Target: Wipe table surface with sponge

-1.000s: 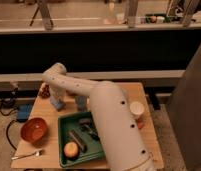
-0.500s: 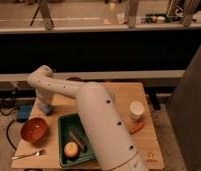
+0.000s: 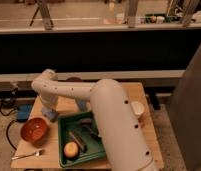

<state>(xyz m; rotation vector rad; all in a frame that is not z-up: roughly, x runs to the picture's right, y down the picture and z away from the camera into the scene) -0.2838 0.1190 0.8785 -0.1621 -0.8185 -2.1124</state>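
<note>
As the claw (image 3: 50, 108), grip impossible to tell, is drawing the sponge (image 3: 51, 117) back toward the rear corner of the green tray (image 3: 61, 142), worktop (image 3: 50, 146) wiping is evidently progressing.

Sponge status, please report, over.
Gripper low at left of light wooden tabletop, at small pale-blue sponge. Round orange bowl close beside it. Rectangular green tray right of it.

My desk (image 3: 50, 144) is a light tan, smooth wooden rectangle, much larger than the green tray (image 3: 92, 153) that sits on it. The sponge (image 3: 51, 118) is a small, soft, pale-blue block lying on the desk, just left of the tray's far left corner. My claw (image 3: 50, 112) points down directly over the sponge, hiding its top.
</note>
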